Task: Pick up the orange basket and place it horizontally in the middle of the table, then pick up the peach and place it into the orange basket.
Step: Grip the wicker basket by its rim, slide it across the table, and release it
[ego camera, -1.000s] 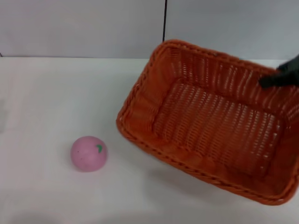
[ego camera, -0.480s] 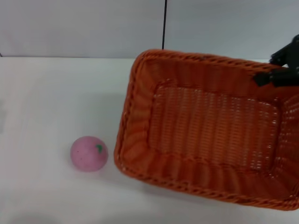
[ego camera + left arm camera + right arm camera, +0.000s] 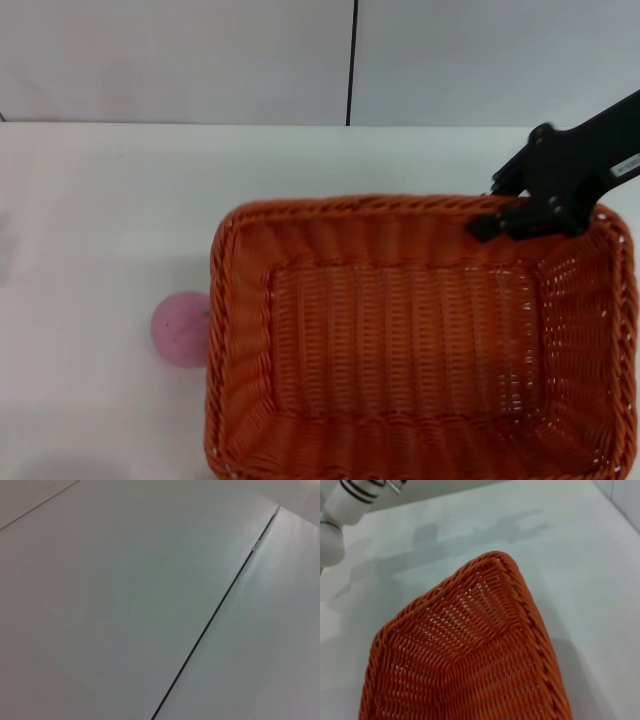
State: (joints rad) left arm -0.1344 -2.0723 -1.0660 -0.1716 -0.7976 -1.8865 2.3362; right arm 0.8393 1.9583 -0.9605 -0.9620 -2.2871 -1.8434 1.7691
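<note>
The orange basket [image 3: 400, 340] fills the lower right of the head view, its long sides running left to right and its opening facing up. My right gripper [image 3: 500, 222] is shut on the basket's far rim, near the right corner. The right wrist view shows one end of the orange basket [image 3: 470, 645] over the white table [image 3: 570, 555]. The peach [image 3: 178, 328] lies on the table [image 3: 100, 200] just left of the basket, with its right side hidden behind the basket's left rim. My left gripper shows in no view.
A grey wall with a dark vertical seam [image 3: 352, 60] stands behind the table. The left wrist view shows only wall panels [image 3: 125, 605]. A white arm segment with black rings [image 3: 340, 505] appears at the edge of the right wrist view.
The basket has swung from a diagonal pose to a level left-to-right one and moved left and nearer. It now covers part of the peach. My right gripper moved left with it.
</note>
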